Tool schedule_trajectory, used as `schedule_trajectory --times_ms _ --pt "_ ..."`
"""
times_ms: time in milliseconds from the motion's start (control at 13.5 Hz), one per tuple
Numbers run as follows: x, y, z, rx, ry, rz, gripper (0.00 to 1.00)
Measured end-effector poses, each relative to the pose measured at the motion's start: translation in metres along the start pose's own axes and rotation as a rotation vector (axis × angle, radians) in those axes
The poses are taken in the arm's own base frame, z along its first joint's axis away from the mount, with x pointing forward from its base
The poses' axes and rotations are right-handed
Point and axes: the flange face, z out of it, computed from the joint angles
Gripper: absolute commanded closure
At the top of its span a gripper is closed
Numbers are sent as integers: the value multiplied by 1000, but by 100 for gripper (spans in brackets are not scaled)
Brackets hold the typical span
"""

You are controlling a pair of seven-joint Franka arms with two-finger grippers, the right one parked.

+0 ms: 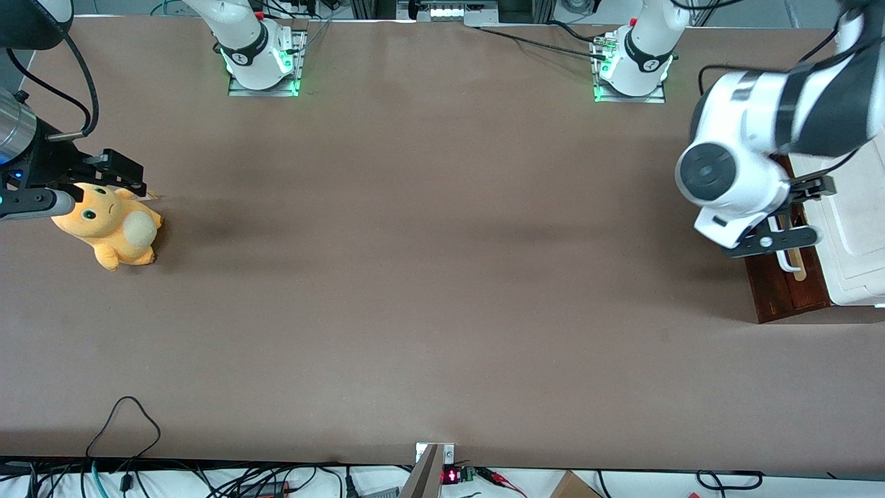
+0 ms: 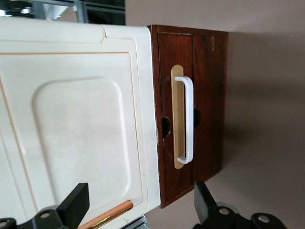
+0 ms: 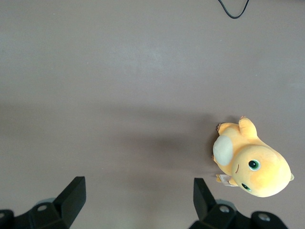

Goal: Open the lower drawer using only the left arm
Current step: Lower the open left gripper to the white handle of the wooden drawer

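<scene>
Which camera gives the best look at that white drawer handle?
The left wrist view: the whole white handle shows unblocked, with the open gripper apart from it. The front view shows only its end under the arm. The right wrist view misses it.

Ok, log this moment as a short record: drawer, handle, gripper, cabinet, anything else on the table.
lower drawer: dark reddish-brown front, looks shut or barely out
white bar handle: on a pale tan strip, not gripped
gripper: open, above the cabinet's front edge, apart from the handle
white cabinet: at the working arm's end of the table
plush toy: orange, at the parked arm's end
</scene>
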Motion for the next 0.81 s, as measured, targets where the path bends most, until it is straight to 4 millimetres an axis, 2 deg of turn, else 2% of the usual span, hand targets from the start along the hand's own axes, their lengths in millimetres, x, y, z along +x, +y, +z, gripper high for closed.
schedule_trajectory --times_ms 221,369,591,812 --pt "-11 65 51 172 12 -72 5" --pt "-18 99 85 254 21 -68 8" --pt "-14 127 126 335 36 -40 8" --pt "-7 139 141 402 100 -25 8"
